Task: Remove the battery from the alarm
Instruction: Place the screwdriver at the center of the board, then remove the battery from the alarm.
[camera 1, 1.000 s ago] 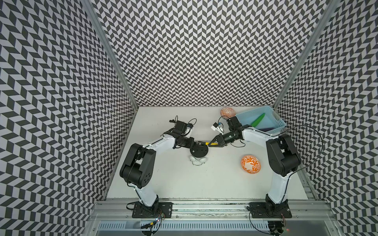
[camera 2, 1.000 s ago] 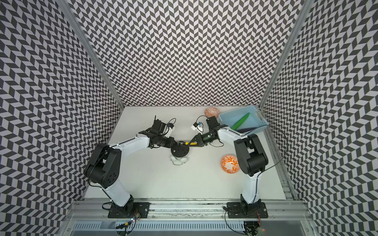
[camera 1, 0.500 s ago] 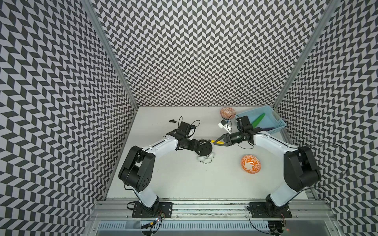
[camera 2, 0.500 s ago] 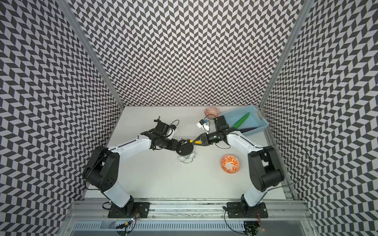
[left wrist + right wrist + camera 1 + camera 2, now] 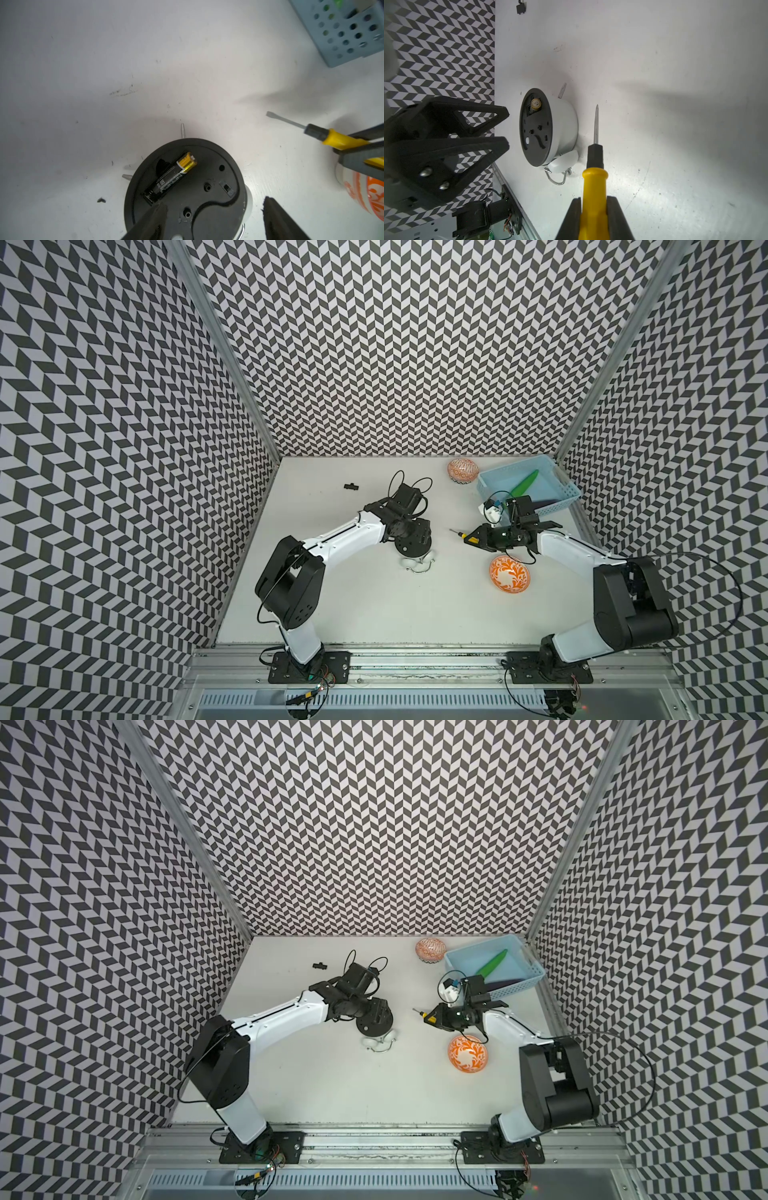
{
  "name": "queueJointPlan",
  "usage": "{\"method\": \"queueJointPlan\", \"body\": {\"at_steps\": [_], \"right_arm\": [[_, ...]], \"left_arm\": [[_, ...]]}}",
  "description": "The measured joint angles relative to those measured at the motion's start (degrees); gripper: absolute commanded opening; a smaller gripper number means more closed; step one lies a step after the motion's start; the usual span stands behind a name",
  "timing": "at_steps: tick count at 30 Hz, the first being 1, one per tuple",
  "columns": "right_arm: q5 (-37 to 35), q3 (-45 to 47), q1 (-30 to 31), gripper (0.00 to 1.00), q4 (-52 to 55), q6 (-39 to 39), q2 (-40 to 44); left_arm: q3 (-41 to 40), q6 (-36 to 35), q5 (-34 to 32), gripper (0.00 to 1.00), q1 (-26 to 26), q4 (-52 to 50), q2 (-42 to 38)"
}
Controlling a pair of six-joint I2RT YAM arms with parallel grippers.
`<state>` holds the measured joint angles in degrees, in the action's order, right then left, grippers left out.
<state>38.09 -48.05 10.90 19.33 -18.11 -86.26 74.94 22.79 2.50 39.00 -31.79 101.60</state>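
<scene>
The alarm (image 5: pixel 411 546) lies face down in both top views, its black back (image 5: pixel 209 209) turned up. In the open slot sits the battery (image 5: pixel 172 178), its gold end (image 5: pixel 535 105) tilted up out of the back. My left gripper (image 5: pixel 214 204) hangs open just above that back, touching nothing, one fingertip (image 5: pixel 160 207) near the battery's dark end. The same gripper (image 5: pixel 507 128) shows in the right wrist view, a small gap away from the alarm (image 5: pixel 562 124). My right gripper (image 5: pixel 593 207) is shut on the yellow-handled screwdriver (image 5: pixel 595 162), whose tip is off to the alarm's right.
An orange patterned bowl (image 5: pixel 509 573) sits just in front of the right gripper (image 5: pixel 478 538). A blue basket (image 5: pixel 559 497) with a green object stands at the back right, a second patterned bowl (image 5: pixel 462 470) beside it. A small black piece (image 5: pixel 351 487) lies at the back left.
My left gripper has opened above the alarm's back. The right arm has drawn the screwdriver back to the right, away from the alarm.
</scene>
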Motion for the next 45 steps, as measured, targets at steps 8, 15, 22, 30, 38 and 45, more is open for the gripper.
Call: {"method": "queueJointPlan", "body": {"at_steps": [8, 15, 22, 30, 38, 45], "right_arm": [[-1.7, 1.4, 0.0, 0.00, -0.6, -0.6, 1.3], [-1.7, 4.6, 0.0, 0.04, -1.7, -1.2, 1.6], [-1.7, 5.9, 0.5, 0.27, -1.9, -1.5, 1.6], [-4.8, 5.4, 0.9, 0.53, -1.7, -1.4, 5.1], [-6.1, 1.9, 2.9, 0.54, -3.8, -0.9, 4.7], [-5.2, 0.5, 5.8, 0.54, -6.4, -1.1, 0.2]], "left_arm": [[3.0, 4.9, -3.4, 0.74, 0.4, -2.0, 4.0], [2.9, 7.0, -6.4, 0.75, 1.9, -3.1, 4.2], [3.3, 7.6, -7.7, 0.75, 1.9, -2.1, 6.4], [3.2, 7.2, -7.1, 0.58, 1.8, -0.5, 6.8], [3.2, 5.0, -5.8, 0.39, 1.7, 2.1, 7.5], [3.1, 2.3, -3.4, 0.30, 1.7, 3.5, 7.6]]}}
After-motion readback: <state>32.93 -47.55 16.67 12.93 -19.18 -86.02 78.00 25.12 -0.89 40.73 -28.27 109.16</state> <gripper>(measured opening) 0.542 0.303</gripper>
